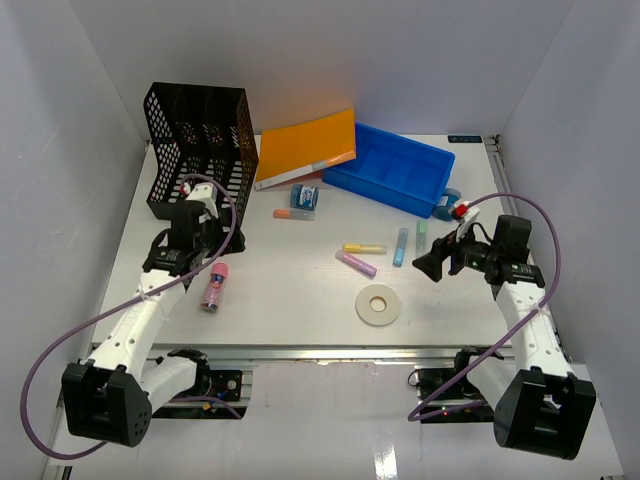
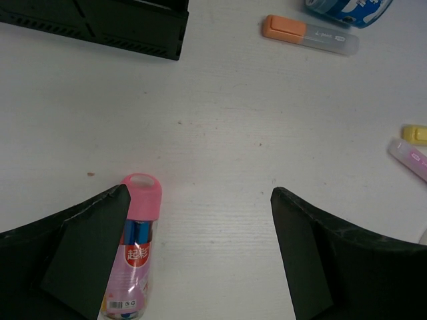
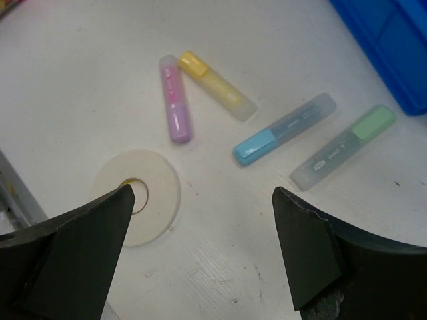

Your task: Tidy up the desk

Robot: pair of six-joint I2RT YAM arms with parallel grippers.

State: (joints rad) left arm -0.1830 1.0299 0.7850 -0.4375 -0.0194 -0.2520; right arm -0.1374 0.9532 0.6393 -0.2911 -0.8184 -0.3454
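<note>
The desk [image 1: 290, 295] is a white tabletop with an aluminium rail along its near edge. My left gripper [image 1: 218, 250] is open and empty above it. In the left wrist view the gripper [image 2: 199, 193] is open, and a pink-capped tube [image 2: 135, 248] lies beside its left finger; the tube also shows from above [image 1: 215, 287]. My right gripper [image 1: 425, 265] is open and empty. In the right wrist view it [image 3: 203, 193] hovers beside a white tape ring [image 3: 159, 179], which also shows from above [image 1: 378, 305].
A black mesh organizer [image 1: 200, 140], an orange folder [image 1: 305, 145] and a blue tray [image 1: 390, 170] stand at the back. Pink [image 3: 175, 100], yellow [image 3: 217, 87], blue [image 3: 283, 128] and green [image 3: 343, 147] highlighters lie mid-desk. An orange-capped highlighter [image 2: 310, 35] lies near a blue tape roll [image 1: 305, 195].
</note>
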